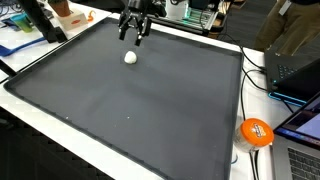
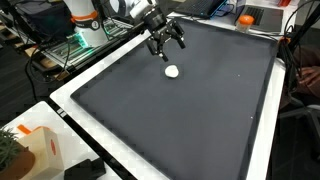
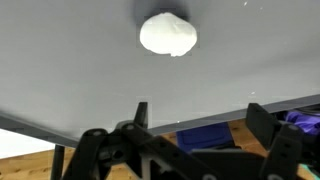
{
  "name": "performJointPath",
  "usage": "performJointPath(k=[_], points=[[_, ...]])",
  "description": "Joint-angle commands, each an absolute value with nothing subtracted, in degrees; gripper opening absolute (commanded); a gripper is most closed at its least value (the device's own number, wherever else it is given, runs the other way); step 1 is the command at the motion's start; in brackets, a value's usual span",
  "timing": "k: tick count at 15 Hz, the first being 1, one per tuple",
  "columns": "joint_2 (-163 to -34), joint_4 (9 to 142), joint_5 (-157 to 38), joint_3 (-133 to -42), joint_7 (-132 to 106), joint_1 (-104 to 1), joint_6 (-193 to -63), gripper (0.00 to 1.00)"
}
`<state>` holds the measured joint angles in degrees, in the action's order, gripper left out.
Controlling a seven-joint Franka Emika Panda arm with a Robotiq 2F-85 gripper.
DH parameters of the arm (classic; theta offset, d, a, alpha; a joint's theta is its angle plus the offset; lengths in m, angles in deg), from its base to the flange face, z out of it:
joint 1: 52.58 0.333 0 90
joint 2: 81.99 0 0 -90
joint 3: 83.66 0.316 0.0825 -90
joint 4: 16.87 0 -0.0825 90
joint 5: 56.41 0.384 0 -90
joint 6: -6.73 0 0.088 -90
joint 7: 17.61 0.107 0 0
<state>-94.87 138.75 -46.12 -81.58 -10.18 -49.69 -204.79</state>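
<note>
Wrist view: claw spread wide above the mat, white ball just ahead, nothing held

Gripper [image 3: 200,118] enters from the bottom of the wrist view, both fingers [image 3: 142,112] apart with only bare mat between them. White ball [image 3: 167,34] sits at 12 o'clock from the fingertips, apart from them, no contact.

Arm pose: in both exterior views the arm reaches in from the far edge of the table and the wrist is tilted well off straight down. The gripper [image 1: 134,38] hangs low over the far part of the dark mat [image 1: 150,110], fingers splayed downward. The fingertips don't touch the mat.

Ball position: in an exterior view the white ball [image 1: 130,57] lies on the mat at 6 o'clock from the claw, just beside it. In an exterior view the gripper [image 2: 166,50] has the white ball [image 2: 172,71] at about 5 o'clock, close but clear of the fingers. Ball rests alone on the dark mat [image 2: 200,120], well away from the mat's near edge.

Containers: a tan box [image 2: 40,148] stands off the mat on the white table [image 2: 90,105] at 7 o'clock; contents not readable. An orange round object [image 1: 256,132] lies off the mat at 4 o'clock, among cables.
</note>
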Motion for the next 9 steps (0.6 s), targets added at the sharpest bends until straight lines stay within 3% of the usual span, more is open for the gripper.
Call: performJointPath(k=[1, 4, 6, 9], points=[[-84.2, 143.1, -41.1, -82.2, -16.5, -47.4, -188.9, 1.0], [-81.2, 139.5, -31.5, -90.0, -31.3, -42.3, -175.2, 1.0], [-82.4, 137.6, -43.3, -87.7, -26.1, -48.9, -172.5, 1.0], [-78.2, 134.7, -52.1, -88.4, -22.4, -47.3, -157.7, 1.0]])
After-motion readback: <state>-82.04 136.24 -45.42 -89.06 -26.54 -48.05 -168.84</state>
